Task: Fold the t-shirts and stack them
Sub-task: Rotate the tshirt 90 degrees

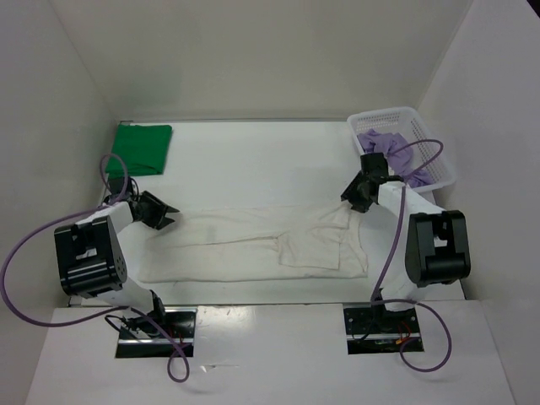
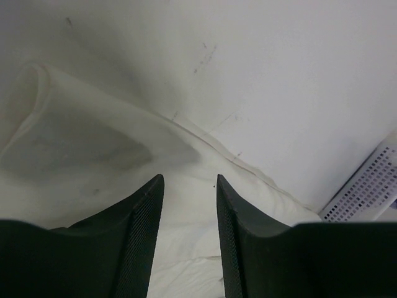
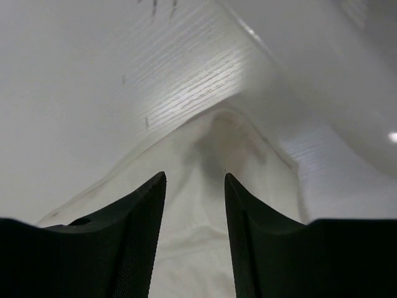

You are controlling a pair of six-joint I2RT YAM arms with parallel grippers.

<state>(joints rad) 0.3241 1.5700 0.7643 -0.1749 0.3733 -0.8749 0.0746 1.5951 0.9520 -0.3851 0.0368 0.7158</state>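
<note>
White t-shirt (image 1: 245, 249) lies flat on the table (image 1: 253, 156), long axis left to right; left gripper (image 1: 163, 217) at its left end, right gripper (image 1: 358, 202) at its far right corner, both with jaws parted and nothing pinched.

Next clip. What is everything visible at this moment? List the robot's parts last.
green t-shirt: one, bright green, folded, far left corner of the table
white t-shirt: one, cream white, laid out mid-table
lavender t-shirt: one, pale purple, bunched inside the basket
basket: one, white mesh, far right corner
table: one, white
left gripper: one, black, open, at the white t-shirt's left end
right gripper: one, black, open, over its right end
</note>
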